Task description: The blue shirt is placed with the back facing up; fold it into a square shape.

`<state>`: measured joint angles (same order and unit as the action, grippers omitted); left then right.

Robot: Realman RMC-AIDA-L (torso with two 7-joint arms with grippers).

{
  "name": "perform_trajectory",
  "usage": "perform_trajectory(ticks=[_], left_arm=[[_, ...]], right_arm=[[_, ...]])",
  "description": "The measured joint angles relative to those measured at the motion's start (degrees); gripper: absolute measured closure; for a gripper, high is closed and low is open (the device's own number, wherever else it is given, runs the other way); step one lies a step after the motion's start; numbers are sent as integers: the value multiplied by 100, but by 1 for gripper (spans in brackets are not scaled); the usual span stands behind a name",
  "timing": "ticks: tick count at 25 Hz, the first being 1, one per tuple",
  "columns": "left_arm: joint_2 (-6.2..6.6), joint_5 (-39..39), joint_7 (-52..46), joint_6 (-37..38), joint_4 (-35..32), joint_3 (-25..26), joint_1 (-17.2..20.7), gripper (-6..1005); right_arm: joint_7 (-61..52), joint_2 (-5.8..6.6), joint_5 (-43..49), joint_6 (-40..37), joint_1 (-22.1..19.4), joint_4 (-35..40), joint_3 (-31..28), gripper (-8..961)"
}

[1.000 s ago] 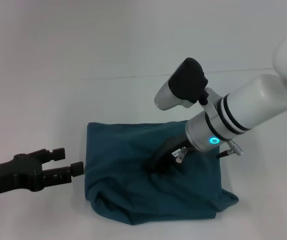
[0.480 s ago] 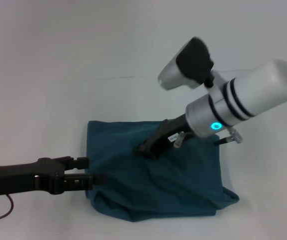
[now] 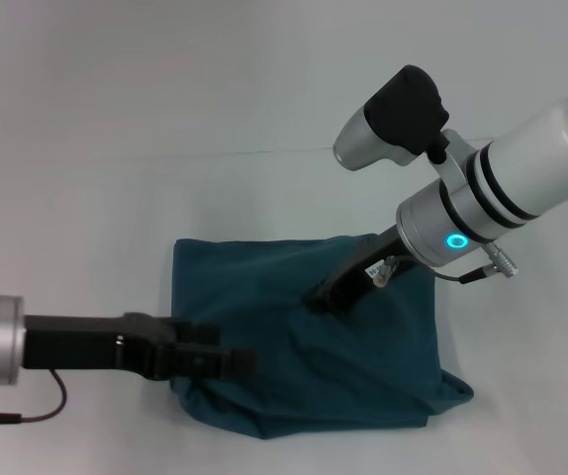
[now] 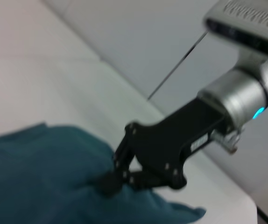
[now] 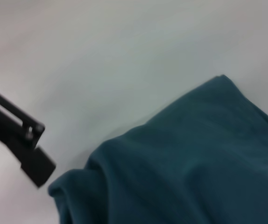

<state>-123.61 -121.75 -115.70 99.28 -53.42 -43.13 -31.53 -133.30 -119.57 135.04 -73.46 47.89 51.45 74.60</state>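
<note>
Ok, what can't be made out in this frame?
- Left gripper, head view: whether it grips the blue shirt is unclear, dark against fabric.
- Right gripper, left wrist view: tips blurred at a fabric fold.
- Shirt's lettering: not visible in any view.

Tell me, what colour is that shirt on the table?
The shirt is plain dark teal-blue, seen best in the head view.

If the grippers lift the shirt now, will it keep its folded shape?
Probably not. The shirt looks soft: its near edge bunches in rounded folds, so it would likely sag and unfold. Fabric puckers around the right gripper, suggesting it drags easily. The left gripper is at its near-left edge.
</note>
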Motion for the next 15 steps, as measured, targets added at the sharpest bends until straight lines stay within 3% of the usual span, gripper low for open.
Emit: perform_trajectory(ticks=[6, 15], left_arm=[[22, -214, -533, -416, -42, -594, -21, 147], [-19, -433, -711, -969, -56, -610, 19, 149]], right_arm=[[-35, 47, 33, 21, 37, -77, -296, 955], [-58, 71, 36, -21, 30, -84, -358, 955]])
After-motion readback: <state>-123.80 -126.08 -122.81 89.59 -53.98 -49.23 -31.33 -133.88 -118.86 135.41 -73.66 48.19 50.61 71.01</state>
